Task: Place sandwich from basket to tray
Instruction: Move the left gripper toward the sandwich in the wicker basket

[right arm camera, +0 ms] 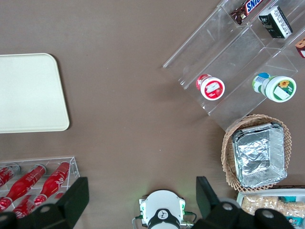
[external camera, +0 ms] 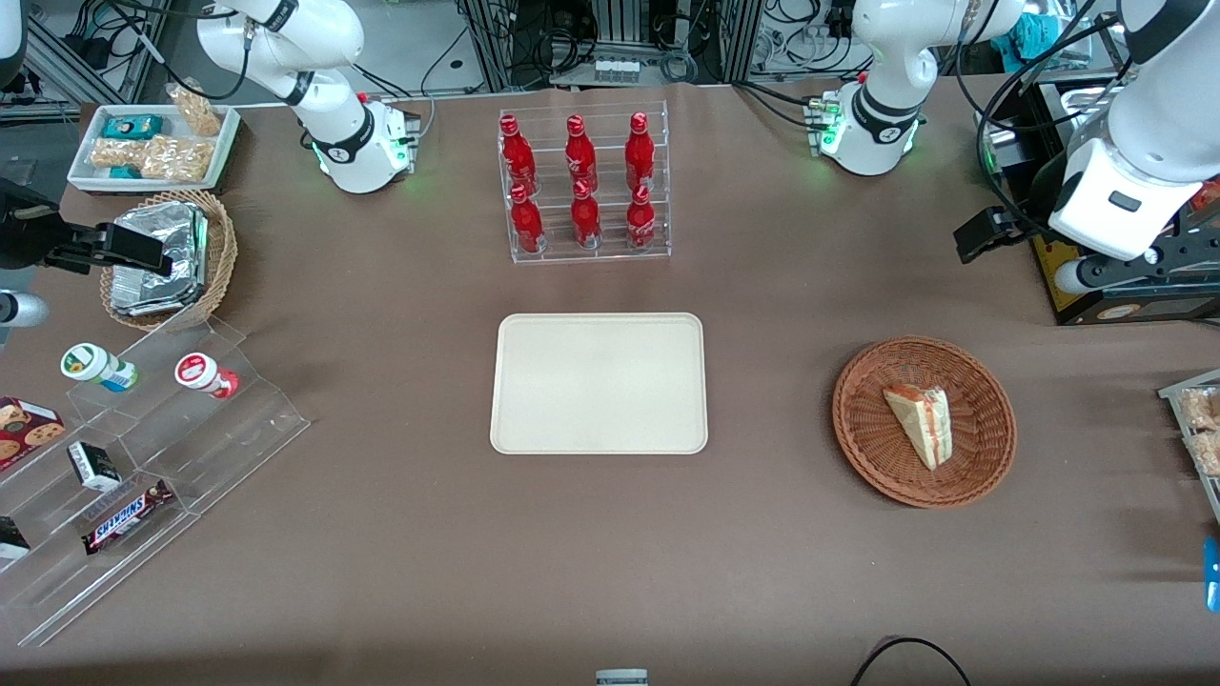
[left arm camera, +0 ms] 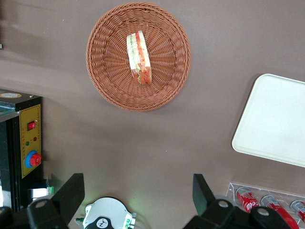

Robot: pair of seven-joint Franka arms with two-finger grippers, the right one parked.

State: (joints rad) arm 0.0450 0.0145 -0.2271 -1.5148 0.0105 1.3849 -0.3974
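Left wrist view — sandwich [left arm camera: 138, 57] in basket [left arm camera: 107, 76], well apart from open gripper [left arm camera: 138, 200].

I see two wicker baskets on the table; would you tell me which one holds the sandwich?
The wide, shallow reddish-brown basket toward the working arm's end holds the sandwich. The deeper tan basket holds foil packs. The gripper hangs open, high above the table.

You had a reddish-brown woven basket [external camera: 986, 457], a pale sandwich [external camera: 921, 423] layered red and green, a cream tray [external camera: 599, 383], and a brown table [external camera: 400, 305]; black gripper [left arm camera: 138, 195] fingers [left arm camera: 70, 194].
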